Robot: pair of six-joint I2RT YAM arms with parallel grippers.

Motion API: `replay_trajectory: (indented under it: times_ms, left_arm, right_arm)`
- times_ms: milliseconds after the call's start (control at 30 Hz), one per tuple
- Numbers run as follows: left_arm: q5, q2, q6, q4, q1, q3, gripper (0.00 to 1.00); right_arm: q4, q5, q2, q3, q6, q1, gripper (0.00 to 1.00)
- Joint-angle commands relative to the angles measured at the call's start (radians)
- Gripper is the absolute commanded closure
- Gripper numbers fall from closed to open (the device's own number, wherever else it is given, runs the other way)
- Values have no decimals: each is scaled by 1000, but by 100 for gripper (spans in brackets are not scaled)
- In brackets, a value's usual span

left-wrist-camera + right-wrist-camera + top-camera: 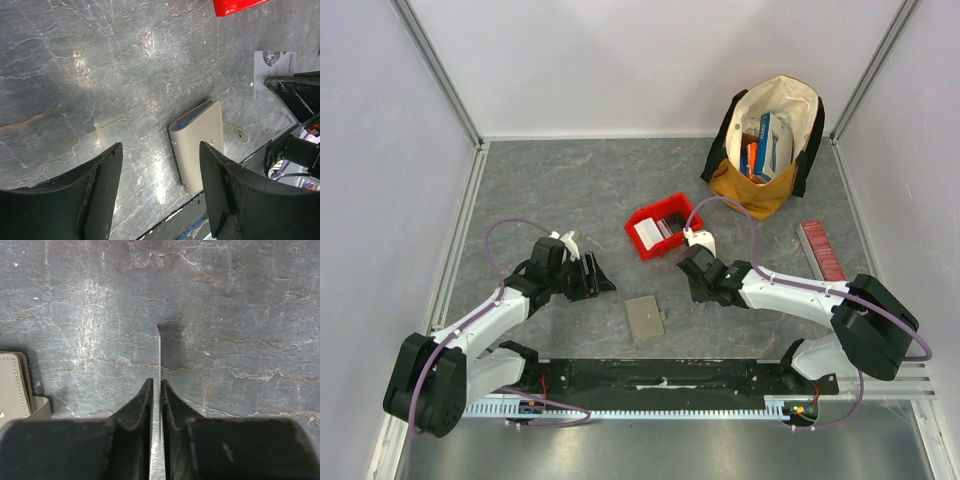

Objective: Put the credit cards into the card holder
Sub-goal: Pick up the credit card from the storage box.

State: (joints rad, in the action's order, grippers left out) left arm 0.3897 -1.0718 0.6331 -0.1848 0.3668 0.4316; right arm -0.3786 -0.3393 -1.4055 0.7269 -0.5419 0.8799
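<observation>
light: bright, even, overhead | glare: patches on table (80,56) | shadows: soft | focus: sharp

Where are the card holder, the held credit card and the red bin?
card holder (200,145): left wrist view, closed front cover.
credit card (159,355): right wrist view, its thin edge.
red bin (672,243): top view, near wall.

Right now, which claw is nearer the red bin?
Right. The right claw sits just off the near right corner of the red bin, gripping a credit card; the left claw, open, is farther off to its near left.
</observation>
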Motion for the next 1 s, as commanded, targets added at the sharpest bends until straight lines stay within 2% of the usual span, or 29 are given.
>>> replay_trajectory:
  times_ms: [0, 133, 500, 833, 967]
  left_arm:
    - [24, -2, -39, 25, 0, 27, 32]
    - [28, -2, -38, 25, 1, 29, 32]
    - [41, -23, -38, 36, 1, 30, 32]
    - [44, -27, -39, 39, 1, 30, 32]
    - [46, -27, -39, 39, 1, 32, 32]
  right_arm:
    - [1, -24, 25, 9, 0, 1, 82]
    - [3, -24, 26, 12, -6, 1, 78]
    - [17, -23, 36, 14, -15, 1, 76]
    - [18, -23, 25, 26, -13, 1, 85]
    - [18, -26, 26, 32, -10, 1, 81]
